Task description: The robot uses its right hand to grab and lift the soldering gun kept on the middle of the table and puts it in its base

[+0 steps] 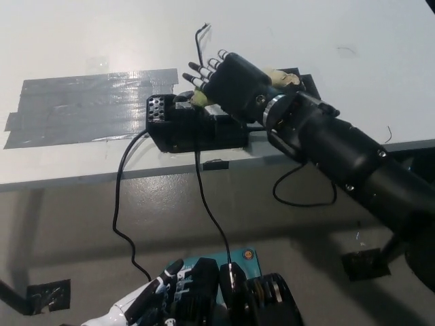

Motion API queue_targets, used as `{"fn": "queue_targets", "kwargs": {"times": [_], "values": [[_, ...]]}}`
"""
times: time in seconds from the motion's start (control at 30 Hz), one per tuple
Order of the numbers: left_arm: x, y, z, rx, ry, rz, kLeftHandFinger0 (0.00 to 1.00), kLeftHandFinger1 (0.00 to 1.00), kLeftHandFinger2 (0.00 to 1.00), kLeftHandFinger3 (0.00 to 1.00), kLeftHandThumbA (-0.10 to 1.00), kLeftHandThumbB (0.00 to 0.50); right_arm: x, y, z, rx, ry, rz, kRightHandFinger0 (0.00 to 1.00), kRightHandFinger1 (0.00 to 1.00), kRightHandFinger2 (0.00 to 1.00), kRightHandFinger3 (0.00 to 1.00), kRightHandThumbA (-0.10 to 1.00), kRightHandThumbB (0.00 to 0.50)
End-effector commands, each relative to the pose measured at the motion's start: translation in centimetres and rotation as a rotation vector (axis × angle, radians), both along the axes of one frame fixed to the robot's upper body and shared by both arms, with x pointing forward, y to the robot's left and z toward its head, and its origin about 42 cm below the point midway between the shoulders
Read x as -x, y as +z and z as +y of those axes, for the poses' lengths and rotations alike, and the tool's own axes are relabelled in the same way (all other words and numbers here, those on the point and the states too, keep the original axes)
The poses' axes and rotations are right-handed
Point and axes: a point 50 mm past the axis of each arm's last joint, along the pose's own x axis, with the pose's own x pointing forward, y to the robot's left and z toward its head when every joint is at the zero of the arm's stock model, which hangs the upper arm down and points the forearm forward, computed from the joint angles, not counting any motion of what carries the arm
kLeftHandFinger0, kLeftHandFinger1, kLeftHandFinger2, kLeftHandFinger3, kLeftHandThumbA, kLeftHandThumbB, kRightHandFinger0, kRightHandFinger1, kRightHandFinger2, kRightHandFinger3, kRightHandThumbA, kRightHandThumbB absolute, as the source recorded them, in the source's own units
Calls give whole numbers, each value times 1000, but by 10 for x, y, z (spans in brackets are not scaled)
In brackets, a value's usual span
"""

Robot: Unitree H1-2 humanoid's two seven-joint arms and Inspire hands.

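A white worktop (353,27) fills the upper part of the view. A broad patch of grey tape (81,109) is stuck flat on its left half. Just right of the tape, near the front edge, sits a black soldering base (183,129) — its black cables (122,197) trail over the edge. A thin black wire (198,37) lies behind it.
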Motion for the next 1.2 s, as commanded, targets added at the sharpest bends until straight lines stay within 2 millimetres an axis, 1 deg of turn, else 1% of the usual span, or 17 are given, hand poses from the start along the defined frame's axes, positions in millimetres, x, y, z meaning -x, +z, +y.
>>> {"fn": "queue_targets", "kwargs": {"times": [0.0,0.2,0.4,0.43,0.47,0.57,0.63,0.67,0.7,0.73,0.83,0.87,0.9,0.93,1.0,1.03,1.17], "values": [[4,4,5,4,11,4,1000,1000,1000,1000,1000,282,11,25,28,85,-274,165,1000,1000,1000,1000,751,500],[7,1,8,-5,21,9,1000,1000,1000,1000,1000,280,19,35,35,40,-279,211,1000,1000,1000,1000,760,500],[7,-1,15,-1,27,23,1000,1000,1000,1000,1000,277,39,57,29,-9,-209,199,1000,1000,1000,1000,712,500],[7,-1,17,-6,28,26,1000,1000,1000,1000,1000,295,56,69,23,-17,-164,172,1000,1000,1000,1000,731,500],[7,-1,18,-11,29,26,1000,1000,1000,1000,1000,300,67,73,18,-30,-131,158,1000,1000,1000,1000,693,500],[9,-3,22,-13,37,32,1000,1000,1000,1000,1000,306,94,78,4,-73,-29,102,1000,1000,1000,1000,682,500],[10,-5,25,-11,50,40,1000,1000,1000,1000,1000,291,125,82,-17,-141,80,10,1000,1000,1000,1000,644,500],[10,-5,26,-10,53,42,1000,1000,1000,1000,1000,291,126,83,-17,-141,83,8,1000,1000,1000,1000,667,500],[10,-7,26,-7,62,48,1000,1000,1000,1000,1000,283,156,93,-39,-149,102,-66,1000,1000,1000,1000,676,500],[11,-8,28,-8,73,52,1000,1000,1000,1000,1000,275,175,100,-51,-167,109,-90,1000,1000,1000,1000,661,500],[15,-10,34,-21,83,56,1000,1000,1000,1000,1000,282,212,109,-77,-265,133,-105,1000,1000,1000,1000,601,500],[16,-10,36,-27,83,56,1000,1000,1000,1000,1000,282,237,110,-98,-307,129,-119,1000,1000,1000,1000,602,500],[18,-8,38,-36,78,52,1000,1000,1000,1000,1000,283,257,107,-115,-331,118,-133,1000,1000,1000,1000,606,500],[18,-8,41,-38,80,49,1000,1000,1000,1000,1000,277,260,106,-116,-337,118,-133,1000,1000,1000,1000,607,500],[18,-7,43,-41,91,51,1000,1000,1000,1000,1000,283,286,96,-142,-368,81,-122,1000,1000,1000,1000,567,500],[18,-7,45,-41,97,52,1000,1000,1000,1000,1000,286,293,84,-157,-407,61,-86,1000,1000,1000,1000,489,500],[19,-10,51,-41,118,62,1000,1000,1000,1000,1000,258,322,42,-196,-488,-48,19,1000,1000,1000,1000,428,500]]}}
